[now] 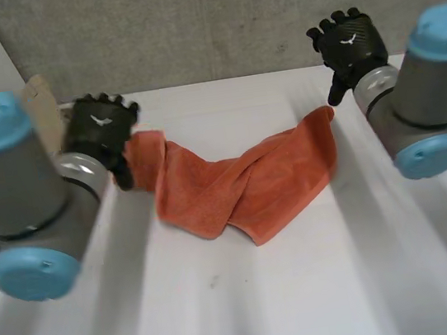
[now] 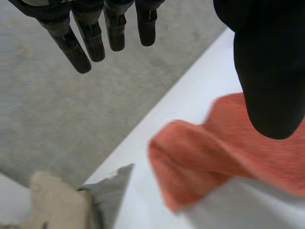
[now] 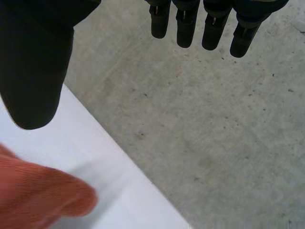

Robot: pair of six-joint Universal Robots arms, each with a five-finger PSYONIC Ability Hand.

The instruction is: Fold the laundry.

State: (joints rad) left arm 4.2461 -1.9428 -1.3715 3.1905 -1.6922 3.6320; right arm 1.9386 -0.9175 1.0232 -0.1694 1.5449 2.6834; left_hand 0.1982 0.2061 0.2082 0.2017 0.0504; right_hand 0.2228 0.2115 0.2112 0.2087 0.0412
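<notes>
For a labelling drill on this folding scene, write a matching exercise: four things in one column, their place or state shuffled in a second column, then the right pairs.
Column one:
1. left hand
2. right hand
3. orange towel
4. beige object

Column two:
a. lies twisted across the middle of the white table
b. open, beside the towel's end nearest the beige object
c. by the table's edge, near the left hand
d. open, beside the towel's other end, a pointed corner

Pairs: 1-b, 2-d, 3-a, 4-c.
</notes>
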